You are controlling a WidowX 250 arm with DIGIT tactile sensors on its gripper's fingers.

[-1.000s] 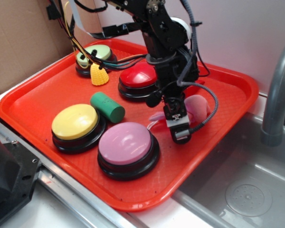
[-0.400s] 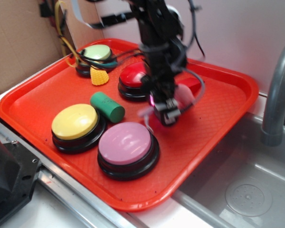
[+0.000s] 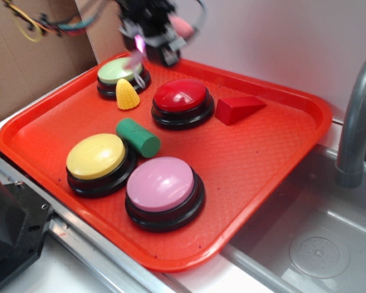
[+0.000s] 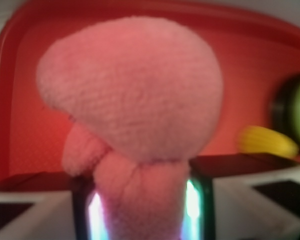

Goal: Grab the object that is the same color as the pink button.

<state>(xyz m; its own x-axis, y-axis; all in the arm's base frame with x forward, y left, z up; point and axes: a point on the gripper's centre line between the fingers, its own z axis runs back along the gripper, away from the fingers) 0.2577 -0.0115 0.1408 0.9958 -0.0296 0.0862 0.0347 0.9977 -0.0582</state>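
My gripper (image 3: 154, 38) is shut on the pink plush bunny (image 4: 135, 100) and holds it in the air above the tray's far left part, by the green button (image 3: 119, 71). In the exterior view only a bit of the bunny (image 3: 182, 25) shows beside the blurred gripper, and its whitish string hangs down. In the wrist view the bunny fills the middle, squeezed between the two fingers (image 4: 92, 207). The pink button (image 3: 161, 183), a pale pink dome on a black base, sits at the tray's front.
On the red tray (image 3: 274, 159) are a red button (image 3: 180, 97), a yellow button (image 3: 97, 155), a green cylinder (image 3: 138, 137), a yellow corn toy (image 3: 127, 94) and a red wedge block (image 3: 238, 108). A sink (image 3: 317, 244) with a grey tap (image 3: 357, 122) lies right. Cardboard (image 3: 30, 61) stands at left.
The gripper has lifted the bunny off the tray beside the red button and carried it up and back to the left, over the green button.
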